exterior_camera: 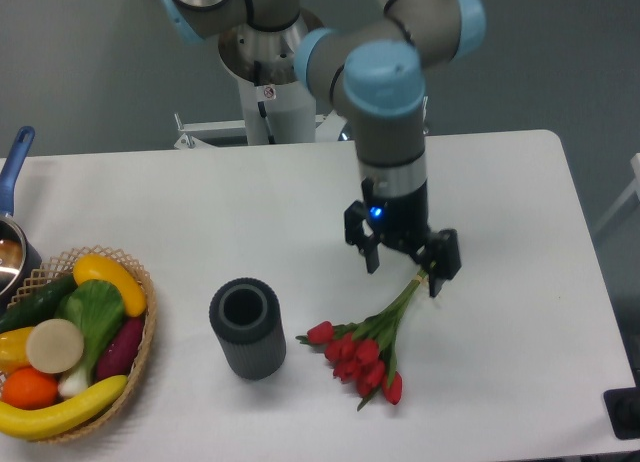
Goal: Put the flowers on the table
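Note:
The flowers [362, 355], a bunch of red tulips with green leaves and pale green stems, lie on the white table [500, 202] at the front, right of centre. Their heads point to the front left. The stems run up and to the right, ending beside the gripper's finger on the right of the picture. My gripper [404, 276] points down just above the stem ends with its fingers [371, 254] spread apart. It looks open and nothing is lifted in it.
A dark grey ribbed vase [247, 328] stands upright left of the flowers. A wicker basket [143, 344] of fruit and vegetables sits at the front left edge. A pot with a blue handle [14, 164] is at the far left.

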You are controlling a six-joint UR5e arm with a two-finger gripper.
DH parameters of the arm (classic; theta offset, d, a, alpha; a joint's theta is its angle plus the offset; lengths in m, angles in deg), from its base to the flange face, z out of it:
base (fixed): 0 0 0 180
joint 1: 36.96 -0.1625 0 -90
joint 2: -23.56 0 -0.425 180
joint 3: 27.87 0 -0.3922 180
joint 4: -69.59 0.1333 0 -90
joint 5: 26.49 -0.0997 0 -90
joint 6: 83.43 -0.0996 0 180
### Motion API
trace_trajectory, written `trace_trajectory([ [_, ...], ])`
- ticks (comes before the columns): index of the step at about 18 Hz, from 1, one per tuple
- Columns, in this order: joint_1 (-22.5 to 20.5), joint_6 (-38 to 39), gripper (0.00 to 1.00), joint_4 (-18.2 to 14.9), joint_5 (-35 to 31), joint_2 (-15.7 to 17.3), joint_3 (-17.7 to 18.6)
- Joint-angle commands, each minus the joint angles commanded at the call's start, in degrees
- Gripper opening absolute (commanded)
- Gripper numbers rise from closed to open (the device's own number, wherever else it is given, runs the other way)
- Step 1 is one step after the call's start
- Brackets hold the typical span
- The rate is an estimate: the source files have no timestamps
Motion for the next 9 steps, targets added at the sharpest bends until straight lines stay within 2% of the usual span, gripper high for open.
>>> trace_trajectory([
  [4, -2.99, -9.31, 1.0, -5.89, 1.76, 2.99, 0.44],
  [9, -9.14, -21.87, 1.0, -10.2, 3.43, 6.42, 2.81],
])
